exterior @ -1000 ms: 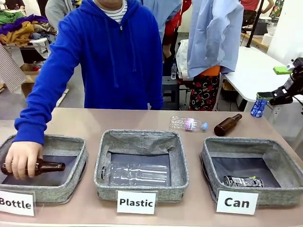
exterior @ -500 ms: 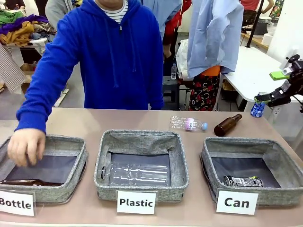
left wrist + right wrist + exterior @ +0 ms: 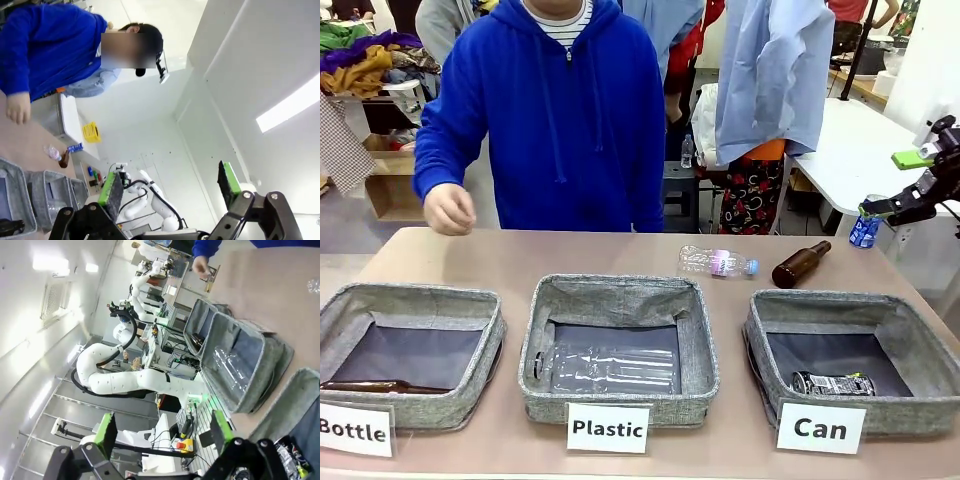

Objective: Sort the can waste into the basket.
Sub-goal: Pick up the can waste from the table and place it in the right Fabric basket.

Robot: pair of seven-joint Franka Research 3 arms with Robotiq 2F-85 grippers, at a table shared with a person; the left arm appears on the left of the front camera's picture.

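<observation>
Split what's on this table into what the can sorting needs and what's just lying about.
Needed: black can, lying in the Can basket; blue-and-white can at the far right edge.

Lying about: clear plastic bottle and brown glass bottle behind the baskets; Plastic basket; Bottle basket.

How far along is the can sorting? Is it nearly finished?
About half done, it seems. Done: the black can lies in the Can basket. In hand: nothing; the right pincer is open, held high beside the blue-and-white can standing near the table's far right corner. Left: that can has to go into the basket.
</observation>
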